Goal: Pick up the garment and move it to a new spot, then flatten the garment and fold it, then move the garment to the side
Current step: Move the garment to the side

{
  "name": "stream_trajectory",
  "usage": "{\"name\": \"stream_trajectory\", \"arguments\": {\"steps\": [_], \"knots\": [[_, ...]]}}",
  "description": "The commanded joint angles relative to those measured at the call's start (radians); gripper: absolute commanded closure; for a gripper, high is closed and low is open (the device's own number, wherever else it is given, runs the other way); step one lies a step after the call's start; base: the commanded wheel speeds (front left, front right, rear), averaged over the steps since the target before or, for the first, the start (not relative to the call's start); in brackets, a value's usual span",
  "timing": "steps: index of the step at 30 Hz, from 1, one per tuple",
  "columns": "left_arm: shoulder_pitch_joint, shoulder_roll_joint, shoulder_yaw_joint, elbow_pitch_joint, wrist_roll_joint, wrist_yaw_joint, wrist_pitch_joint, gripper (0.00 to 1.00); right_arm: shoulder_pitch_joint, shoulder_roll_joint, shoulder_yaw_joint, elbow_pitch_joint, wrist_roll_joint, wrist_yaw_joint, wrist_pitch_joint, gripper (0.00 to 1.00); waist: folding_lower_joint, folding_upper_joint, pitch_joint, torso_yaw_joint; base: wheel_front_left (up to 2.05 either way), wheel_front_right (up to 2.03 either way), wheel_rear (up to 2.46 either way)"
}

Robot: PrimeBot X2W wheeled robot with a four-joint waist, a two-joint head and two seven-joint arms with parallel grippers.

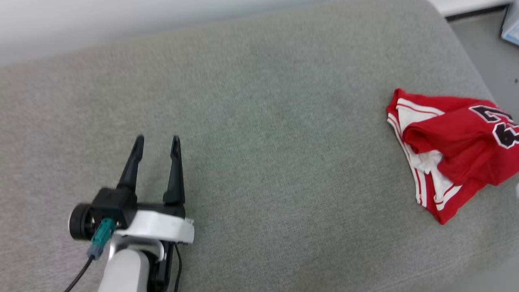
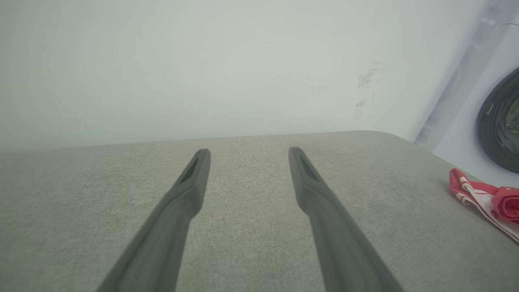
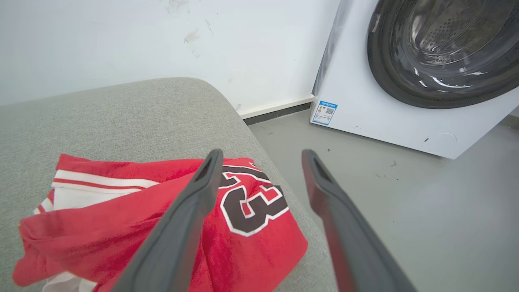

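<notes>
Both spread wide, empty — left hand (image 1: 157, 140) low over the cushion (image 1: 263, 121), right hand (image 3: 261, 154) over the garment (image 3: 251, 239) edge.

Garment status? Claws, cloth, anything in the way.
Left claw open, empty, over bare cushion. Right claw open, above the garment, not gripping. Garment crumpled at cushion's right edge, not flattened. Nothing seen in the way.

The one number I can read: 23 (image 3: 251, 202).
It stands in black digits edged white on the red garment (image 3: 121, 227); beyond the garment, the washing machine (image 3: 365, 125) bears a small blue-and-white label (image 3: 324, 112), its print too fine for me.
</notes>
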Motion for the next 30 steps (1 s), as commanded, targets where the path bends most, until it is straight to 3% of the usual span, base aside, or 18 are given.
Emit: {"name": "stream_trajectory", "arguments": {"steps": [1, 6, 16, 22, 30], "knots": [[0.035, -0.006, 0.005, 0.016, -0.009, 0.007, -0.005, 0.0, 0.069, 0.039, -0.028, -0.06, -0.034, -0.001, -0.002, 0.0, 0.0, -0.0001, -0.119, 0.017, 0.0, 0.0, 0.0], [0.098, -0.014, 0.011, 0.033, -0.028, 0.018, -0.008, 0.0, 0.252, 0.157, -0.077, -0.229, -0.118, -0.001, -0.002, 0.0, 0.0, -0.0001, -0.208, 0.041, 0.0, 0.0, 0.0], [0.184, -0.022, 0.049, 0.034, -0.035, 0.034, -0.006, 0.0, 0.467, 0.349, -0.003, -0.467, -0.19, -0.001, 0.005, 0.0, 0.0, -0.0001, -0.303, 0.089, 0.0, 0.0, 0.0], [0.212, -0.024, 0.075, 0.036, -0.022, 0.027, -0.006, 0.0, 0.53, 0.385, 0.083, -0.605, -0.191, -0.001, 0.032, 0.0, 0.0, -0.0001, -0.33, 0.114, 0.0, 0.0, 0.0], [0.249, -0.024, 0.087, 0.051, 0.01, 0.013, -0.007, 0.0, 0.63, 0.408, 0.123, -0.744, -0.203, -0.001, 0.062, 0.0, 0.0, -0.0001, -0.36, 0.124, 0.0, 0.0, 0.0]]}}
